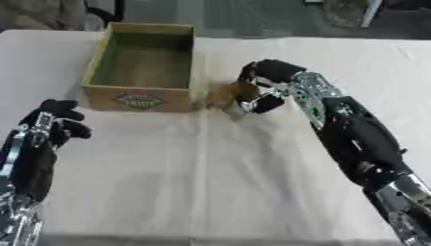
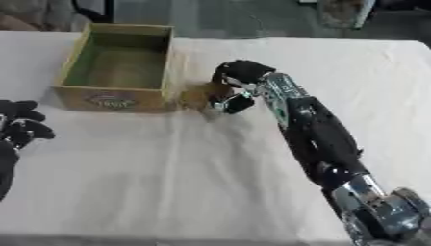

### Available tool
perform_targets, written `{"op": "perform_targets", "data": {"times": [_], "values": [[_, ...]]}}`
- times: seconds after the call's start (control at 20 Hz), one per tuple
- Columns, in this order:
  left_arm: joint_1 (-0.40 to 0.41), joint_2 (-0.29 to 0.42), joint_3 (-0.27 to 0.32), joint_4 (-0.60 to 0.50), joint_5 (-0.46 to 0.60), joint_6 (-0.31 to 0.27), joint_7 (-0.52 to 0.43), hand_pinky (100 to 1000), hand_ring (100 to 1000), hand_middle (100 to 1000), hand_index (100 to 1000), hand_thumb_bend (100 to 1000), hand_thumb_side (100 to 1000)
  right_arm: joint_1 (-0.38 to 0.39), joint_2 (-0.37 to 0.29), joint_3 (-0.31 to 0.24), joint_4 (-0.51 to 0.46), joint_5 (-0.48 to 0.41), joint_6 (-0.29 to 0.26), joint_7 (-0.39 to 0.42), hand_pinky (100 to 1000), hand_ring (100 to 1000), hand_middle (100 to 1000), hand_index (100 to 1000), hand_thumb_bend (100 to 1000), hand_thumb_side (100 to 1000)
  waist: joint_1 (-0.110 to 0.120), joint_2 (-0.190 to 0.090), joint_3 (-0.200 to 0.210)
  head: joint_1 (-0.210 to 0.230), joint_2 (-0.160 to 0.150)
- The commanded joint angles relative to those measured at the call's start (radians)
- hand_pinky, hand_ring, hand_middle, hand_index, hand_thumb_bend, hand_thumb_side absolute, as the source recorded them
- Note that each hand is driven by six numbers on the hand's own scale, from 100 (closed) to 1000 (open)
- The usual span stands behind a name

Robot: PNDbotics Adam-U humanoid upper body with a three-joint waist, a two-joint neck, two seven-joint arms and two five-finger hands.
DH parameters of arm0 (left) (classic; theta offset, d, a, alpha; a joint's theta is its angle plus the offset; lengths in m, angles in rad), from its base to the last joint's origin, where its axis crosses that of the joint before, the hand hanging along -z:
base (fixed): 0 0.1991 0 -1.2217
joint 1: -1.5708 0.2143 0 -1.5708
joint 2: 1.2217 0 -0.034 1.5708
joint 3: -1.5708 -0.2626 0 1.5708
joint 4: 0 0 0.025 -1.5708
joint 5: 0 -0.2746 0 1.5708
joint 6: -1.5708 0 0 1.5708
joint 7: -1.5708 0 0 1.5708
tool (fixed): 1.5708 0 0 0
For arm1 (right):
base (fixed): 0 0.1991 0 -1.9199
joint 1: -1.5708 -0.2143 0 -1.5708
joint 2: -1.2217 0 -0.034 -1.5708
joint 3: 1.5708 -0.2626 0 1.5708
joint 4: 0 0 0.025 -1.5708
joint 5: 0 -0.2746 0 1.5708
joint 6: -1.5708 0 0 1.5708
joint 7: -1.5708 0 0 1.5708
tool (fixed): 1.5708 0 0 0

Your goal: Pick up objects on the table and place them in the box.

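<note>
The robot's black right hand point(image 1: 262, 85) curls its fingers around a small brownish object point(image 1: 225, 94) just right of the open green-lined wooden box point(image 1: 145, 98), which lies to the hand's left; the left hand point(image 1: 52, 124) rests idle, fingers loosely curled, well apart.

Small obj point(image 1: 224, 94) on table point(image 1: 210, 182), just R of box point(image 1: 145, 67)

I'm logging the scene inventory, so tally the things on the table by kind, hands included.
Wooden box: 1
Small brownish object beside the box, in the right hand's curled fingers: 1
Robot hands: 2, the right hand and the left hand
White tablecloth: 1
Total: 5
</note>
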Motion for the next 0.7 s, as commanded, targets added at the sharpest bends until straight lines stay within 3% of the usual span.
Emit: {"op": "perform_targets", "data": {"times": [0.05,0.15,0.2,0.4,0.7], "values": [[-0.005,0.008,-0.002,-0.014,0.004,-0.002,-0.004,576,512,535,706,100,729,-0.028,-0.008,0.001,-0.029,0.048,-0.003,-0.037,758,677,587,675,133,584,0.002,-0.014,0.001,0.002,0.002],[-0.004,0.008,-0.002,-0.014,0.004,-0.002,-0.004,576,512,536,706,100,729,-0.029,-0.008,0.0,-0.031,0.069,-0.004,-0.063,737,630,500,596,103,562,0.002,-0.014,0.002,0.003,0.001],[-0.005,0.008,-0.003,-0.014,0.004,-0.002,-0.004,576,512,536,706,100,729,-0.03,-0.008,-0.002,-0.033,0.075,-0.004,-0.079,711,591,426,507,100,533,0.002,-0.014,0.002,0.003,0.001],[-0.005,0.008,-0.004,-0.014,0.004,-0.002,-0.006,576,512,536,706,100,730,-0.031,-0.01,-0.008,-0.041,0.079,0.003,-0.156,657,527,294,363,100,472,0.002,-0.015,0.001,0.005,0.001],[-0.006,0.009,-0.004,-0.015,0.005,-0.002,-0.006,576,513,536,706,100,728,-0.039,-0.016,-0.017,-0.05,0.051,0.019,-0.249,604,500,223,291,100,402,0.002,-0.016,0.0,0.007,0.0]]}}
